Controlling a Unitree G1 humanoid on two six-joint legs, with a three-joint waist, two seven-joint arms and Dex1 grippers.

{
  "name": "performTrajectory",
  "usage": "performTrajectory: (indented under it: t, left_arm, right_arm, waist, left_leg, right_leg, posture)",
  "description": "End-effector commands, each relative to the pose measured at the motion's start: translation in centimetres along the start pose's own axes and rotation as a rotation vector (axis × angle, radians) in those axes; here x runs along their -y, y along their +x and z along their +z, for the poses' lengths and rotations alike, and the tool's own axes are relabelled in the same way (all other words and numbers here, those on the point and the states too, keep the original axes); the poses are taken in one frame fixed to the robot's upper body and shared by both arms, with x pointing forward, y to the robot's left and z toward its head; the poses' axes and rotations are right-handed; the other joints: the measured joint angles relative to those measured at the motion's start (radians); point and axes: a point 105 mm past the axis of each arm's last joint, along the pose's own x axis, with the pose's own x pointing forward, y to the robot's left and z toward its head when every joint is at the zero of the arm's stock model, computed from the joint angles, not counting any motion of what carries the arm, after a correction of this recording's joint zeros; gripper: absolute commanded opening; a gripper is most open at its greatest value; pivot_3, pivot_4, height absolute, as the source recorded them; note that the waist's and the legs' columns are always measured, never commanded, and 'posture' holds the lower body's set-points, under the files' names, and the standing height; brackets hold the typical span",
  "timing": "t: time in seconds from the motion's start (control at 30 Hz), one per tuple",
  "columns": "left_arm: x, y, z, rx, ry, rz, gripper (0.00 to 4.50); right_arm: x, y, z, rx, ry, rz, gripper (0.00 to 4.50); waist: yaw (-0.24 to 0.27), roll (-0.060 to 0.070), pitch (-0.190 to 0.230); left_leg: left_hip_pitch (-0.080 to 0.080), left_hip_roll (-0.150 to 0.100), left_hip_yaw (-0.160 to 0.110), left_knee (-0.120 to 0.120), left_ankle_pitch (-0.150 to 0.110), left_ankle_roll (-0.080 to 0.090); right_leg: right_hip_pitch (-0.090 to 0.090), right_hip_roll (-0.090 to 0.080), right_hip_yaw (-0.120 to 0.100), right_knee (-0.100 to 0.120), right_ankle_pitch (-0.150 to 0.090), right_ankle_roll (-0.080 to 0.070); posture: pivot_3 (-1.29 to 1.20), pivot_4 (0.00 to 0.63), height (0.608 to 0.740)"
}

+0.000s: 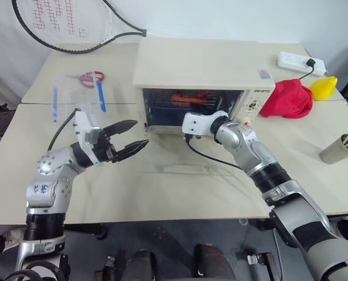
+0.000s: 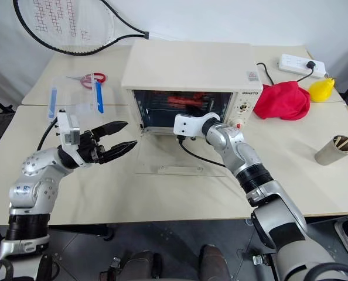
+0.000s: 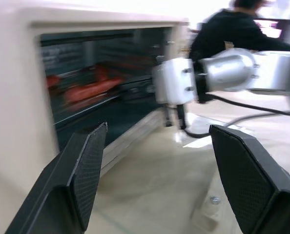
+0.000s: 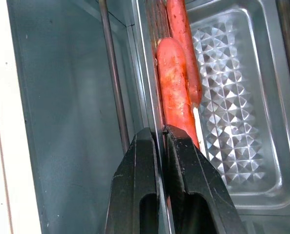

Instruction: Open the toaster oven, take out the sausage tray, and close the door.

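Toaster oven (image 1: pixel 200 64): cream-white box on the pale table (image 1: pixel 162 193), front cavity exposed. This oven serves as landmark for all entries.

Door (image 1: pixel 186 161): clear glass panel, swung fully down, lying flat on the table just in front of the oven; bar handle at its near edge.

Sausage tray (image 4: pixel 233 97): silver metal tray inside the oven cavity, on the rack; red sausages (image 4: pixel 174 83) lying along its near side.

Right gripper (image 4: pixel 159 141): reached into the oven mouth, both black fingers clenched on the thin front rim of the sausage tray, one finger either side of the rim, a sausage just behind the fingertips.

Left gripper (image 1: pixel 130 137): in front of the oven and to its left, above the table, fingers spread wide, grasping nothing, well apart from the tray.

Left of the oven: clear plastic box with blue clips (image 1: pixel 77 93), red-handled scissors (image 1: pixel 91 76). Behind-left: tennis racket (image 1: pixel 68 23). Right of the oven: red cloth (image 1: pixel 288 98), white power strip (image 1: pixel 300 63).
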Motion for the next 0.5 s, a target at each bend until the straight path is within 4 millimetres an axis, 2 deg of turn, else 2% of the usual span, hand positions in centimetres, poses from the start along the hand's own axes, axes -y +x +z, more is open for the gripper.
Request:
performTrajectory:
  t: [0.03,0.27,0.37,0.5]
  left_arm:
    - [-0.9,0.9,1.1,0.018,0.049,-0.060,3.55]
    - [-3.8,2.9,2.5,0.057,0.102,-0.086,3.55]
    - [-4.6,3.3,2.2,0.052,0.097,-0.091,3.55]
    - [-6.1,4.6,1.1,0.052,0.051,-0.050,3.55]
  right_arm:
    - [2.7,-0.4,0.8,0.045,0.003,-0.087,0.01]
    - [3.1,-0.6,1.0,0.062,-0.021,-0.081,0.01]
    - [3.0,-0.7,1.3,0.073,-0.018,-0.070,0.01]
    - [2.3,-1.9,2.8,0.153,-0.049,-0.003,0.01]
  waist:
    - [0.000,0.000,0.000]
    - [-0.002,0.000,0.000]
    - [-0.011,0.000,0.000]
    - [-0.009,0.000,0.000]
  left_leg:
    - [0.000,0.000,0.000,0.000,0.000,0.000]
    - [-0.008,0.000,0.000,0.002,0.000,0.000]
    - [-0.008,-0.001,-0.001,0.001,0.000,0.000]
    - [-0.009,-0.001,-0.005,0.002,0.000,0.000]
  right_leg:
    - [0.000,0.000,0.000,0.000,0.000,0.000]
    - [-0.003,0.000,-0.008,0.000,0.000,0.000]
    - [-0.003,0.000,-0.010,0.000,0.000,0.000]
    - [-0.003,-0.001,-0.015,0.000,0.000,0.000]
  posture:
    - [0.00,0.150,0.740]
    - [0.00,0.150,0.740]
    - [0.00,0.150,0.740]
    - [0.00,0.150,0.740]
